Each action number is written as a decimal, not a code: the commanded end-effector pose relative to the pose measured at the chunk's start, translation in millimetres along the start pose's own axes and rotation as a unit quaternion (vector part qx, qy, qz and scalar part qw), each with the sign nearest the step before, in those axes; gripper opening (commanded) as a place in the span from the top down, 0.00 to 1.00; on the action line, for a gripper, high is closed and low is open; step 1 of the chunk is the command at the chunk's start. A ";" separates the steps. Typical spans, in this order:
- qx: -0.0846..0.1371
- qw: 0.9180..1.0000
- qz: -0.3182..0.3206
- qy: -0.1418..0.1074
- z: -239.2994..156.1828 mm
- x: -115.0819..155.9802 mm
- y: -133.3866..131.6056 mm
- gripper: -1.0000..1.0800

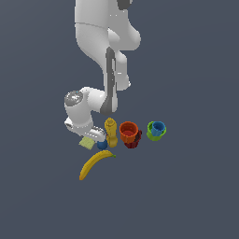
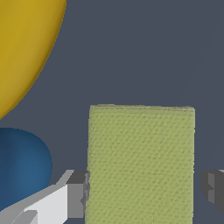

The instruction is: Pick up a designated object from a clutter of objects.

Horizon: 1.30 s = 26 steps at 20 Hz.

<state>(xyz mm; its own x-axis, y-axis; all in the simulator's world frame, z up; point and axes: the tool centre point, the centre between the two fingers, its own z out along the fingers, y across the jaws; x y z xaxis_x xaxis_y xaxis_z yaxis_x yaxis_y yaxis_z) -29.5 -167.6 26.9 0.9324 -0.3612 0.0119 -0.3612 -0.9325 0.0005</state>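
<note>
The designated object, a pale yellow-green speckled pad (image 2: 141, 162), lies flat on the dark floor. In the exterior view the pad (image 1: 87, 143) peeks out under the white hand at the left end of the clutter of objects. My gripper (image 2: 146, 190) is open and straddles the pad. One grey fingertip (image 2: 78, 192) is right at the pad's edge; the other fingertip (image 2: 214, 187) stands a small gap away from the opposite edge. From outside, the gripper (image 1: 92, 138) is low over the pad and its fingers are mostly hidden by the hand.
A blue ball (image 1: 102, 145) (image 2: 22, 168) sits close beside the pad. A yellow bottle (image 1: 111, 132) stands behind the ball and a banana (image 1: 95, 163) lies in front. Orange (image 1: 129, 131), red (image 1: 134, 141), green (image 1: 151, 133) and blue (image 1: 158, 127) cups stand toward the exterior view's right.
</note>
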 end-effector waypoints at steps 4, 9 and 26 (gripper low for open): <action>0.000 1.000 -0.004 -0.006 16.7 -4.6 -4.1 0.04; 0.000 1.000 -0.004 -0.006 17.0 -4.6 -4.1 1.00; 0.002 1.000 -0.003 0.006 -18.8 -1.9 -10.2 1.00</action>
<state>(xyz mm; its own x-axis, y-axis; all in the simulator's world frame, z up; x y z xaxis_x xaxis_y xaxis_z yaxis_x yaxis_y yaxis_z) -25.2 -165.2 43.7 0.9309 -0.3637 0.0335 -0.3639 -0.9314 -0.0023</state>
